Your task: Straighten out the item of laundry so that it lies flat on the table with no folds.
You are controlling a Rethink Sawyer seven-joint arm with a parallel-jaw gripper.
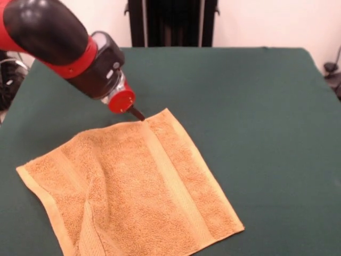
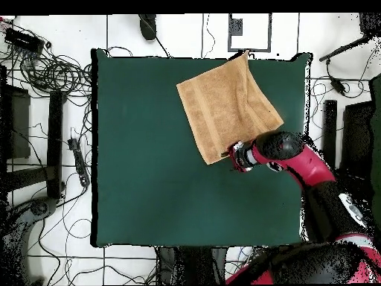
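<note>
From the front, we see the orange-tan towel (image 1: 133, 186) spread almost flat on the green table (image 1: 256, 106), one ridge creasing its near-left part. The gripper (image 1: 139, 115) touches the towel's far edge, probably to pin or drag it taut; whether its tips are parted or closed we cannot tell. The arm (image 1: 58, 42) slants down from upper left.

Overhead, the towel (image 2: 227, 104) lies toward the table's (image 2: 149, 186) far right corner, the gripper (image 2: 232, 153) at its near corner, the arm (image 2: 298, 160) reaching in from the right.

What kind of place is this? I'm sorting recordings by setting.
Probably a robotics lab. A green felt-covered table stands on a white tiled floor strewn with cables, and a red and black robot arm works at an orange towel.
</note>
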